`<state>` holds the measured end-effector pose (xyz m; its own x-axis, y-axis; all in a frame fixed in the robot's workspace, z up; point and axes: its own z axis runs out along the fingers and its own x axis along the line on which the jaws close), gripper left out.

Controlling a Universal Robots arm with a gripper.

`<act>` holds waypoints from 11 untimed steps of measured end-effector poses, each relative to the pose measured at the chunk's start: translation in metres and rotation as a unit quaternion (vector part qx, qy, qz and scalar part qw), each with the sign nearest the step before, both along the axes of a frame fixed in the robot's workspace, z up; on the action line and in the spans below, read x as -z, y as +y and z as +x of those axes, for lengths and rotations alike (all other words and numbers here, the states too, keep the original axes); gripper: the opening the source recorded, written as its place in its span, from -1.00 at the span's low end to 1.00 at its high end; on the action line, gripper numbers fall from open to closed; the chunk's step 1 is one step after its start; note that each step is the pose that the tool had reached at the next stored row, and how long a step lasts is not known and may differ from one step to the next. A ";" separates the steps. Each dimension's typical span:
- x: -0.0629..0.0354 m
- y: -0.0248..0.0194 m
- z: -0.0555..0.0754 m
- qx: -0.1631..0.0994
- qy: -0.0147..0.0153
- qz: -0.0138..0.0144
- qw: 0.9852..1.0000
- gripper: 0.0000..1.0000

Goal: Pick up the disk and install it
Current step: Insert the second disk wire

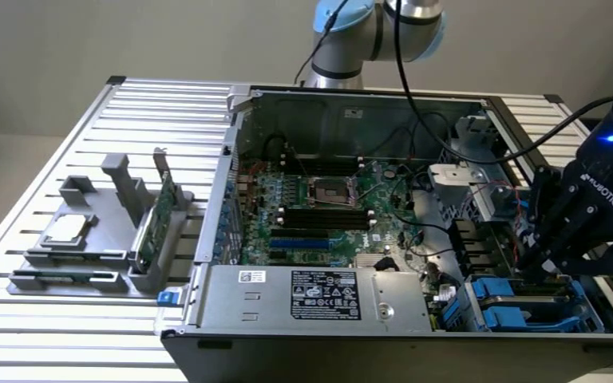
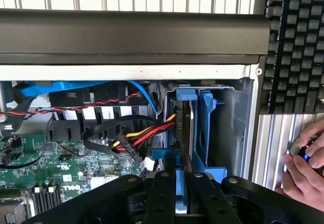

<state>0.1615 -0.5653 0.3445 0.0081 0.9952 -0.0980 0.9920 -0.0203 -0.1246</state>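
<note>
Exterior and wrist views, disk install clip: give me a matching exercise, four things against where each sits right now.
Things:
1. disk
2. gripper
3. green circuit card
4. person's hand

Places:
A. standing on edge in the grey holder on the table, outside the case
B. beside the case, outside its wall
C. upright in the blue drive bay at the case corner
D. over the drive bay, fingers closed on the disk's edge

Pairs: 1-C, 2-D, 3-A, 4-B

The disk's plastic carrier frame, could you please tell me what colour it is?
Bright blue; the disk's carrier frame shows best in the wrist view, standing in the drive bay.
</note>
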 end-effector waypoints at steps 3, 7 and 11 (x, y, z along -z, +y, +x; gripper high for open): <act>0.0008 -0.0013 0.000 -0.001 0.000 0.005 1.000 -0.67; 0.0015 -0.0030 0.000 -0.002 0.000 0.009 1.000 -0.67; 0.0022 -0.0045 0.000 -0.003 0.000 0.011 1.000 -0.67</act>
